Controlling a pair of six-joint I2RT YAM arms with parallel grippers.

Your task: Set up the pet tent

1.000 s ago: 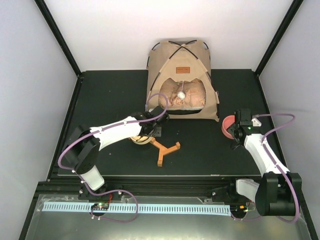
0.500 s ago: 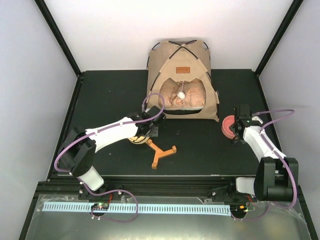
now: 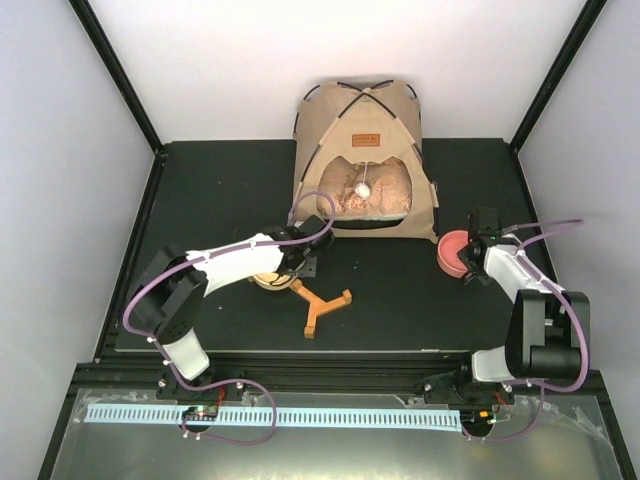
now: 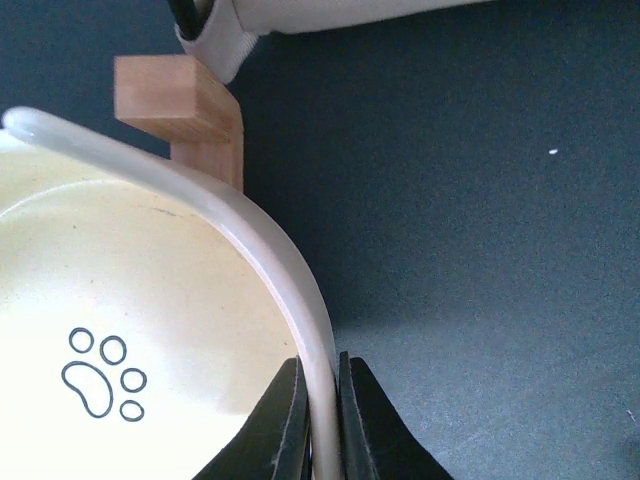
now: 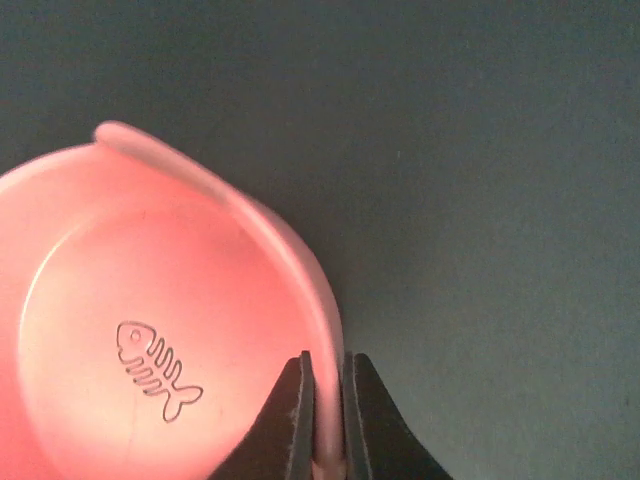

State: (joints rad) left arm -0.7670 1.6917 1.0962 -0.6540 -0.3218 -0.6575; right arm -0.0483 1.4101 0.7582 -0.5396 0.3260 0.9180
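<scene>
Tent [image 3: 365, 160] stands far-centre on the table [image 3: 220, 190] (already up). Left pincer [image 4: 322, 375] clamps the cream bowl [image 4: 130, 330] by its rim, right pincer [image 5: 328, 375] the pink bowl [image 5: 130, 340]; next, likely setting both beside it.

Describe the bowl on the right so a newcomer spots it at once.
Find the tan pet tent at the back of the black table. Off the tent's front right corner sits a pink bowl, the right gripper shut on its rim. Unlike the cream paw-print bowl, it bears a fishbone outline.
</scene>
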